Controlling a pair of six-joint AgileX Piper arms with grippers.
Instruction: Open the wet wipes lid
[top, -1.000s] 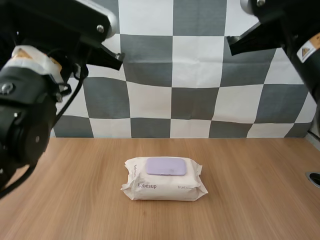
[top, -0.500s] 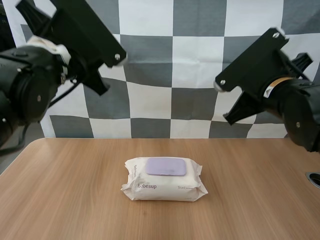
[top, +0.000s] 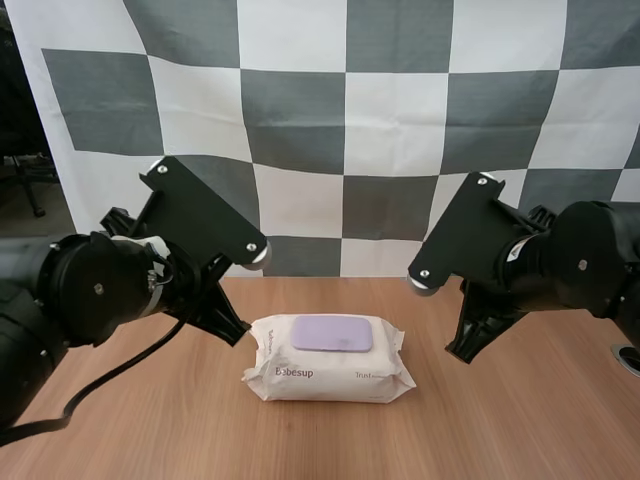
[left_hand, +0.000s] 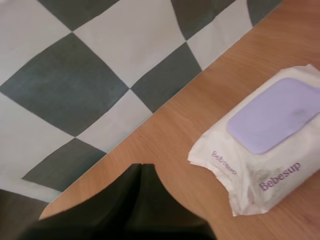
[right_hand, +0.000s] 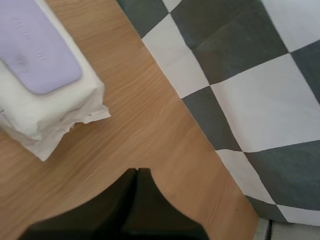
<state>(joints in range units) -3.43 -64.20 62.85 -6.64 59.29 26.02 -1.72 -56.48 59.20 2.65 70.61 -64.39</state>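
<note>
Pack of wet wipes (top: 330, 372): lay flat at centre of wooden table (top: 130, 420), purple lid (top: 331, 333) up. Left gripper (left_hand: 141, 169), right gripper (right_hand: 136, 172): fingers together, empty, flanking pack, clear of it.

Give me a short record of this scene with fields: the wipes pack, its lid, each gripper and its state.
pack of wet wipes: lies flat on the wooden table, between the two arms
lid: purple, on top of the pack, closed
left gripper: shut on nothing, near the pack's left end, not touching it
right gripper: shut on nothing, near the pack's right end, not touching it
</note>
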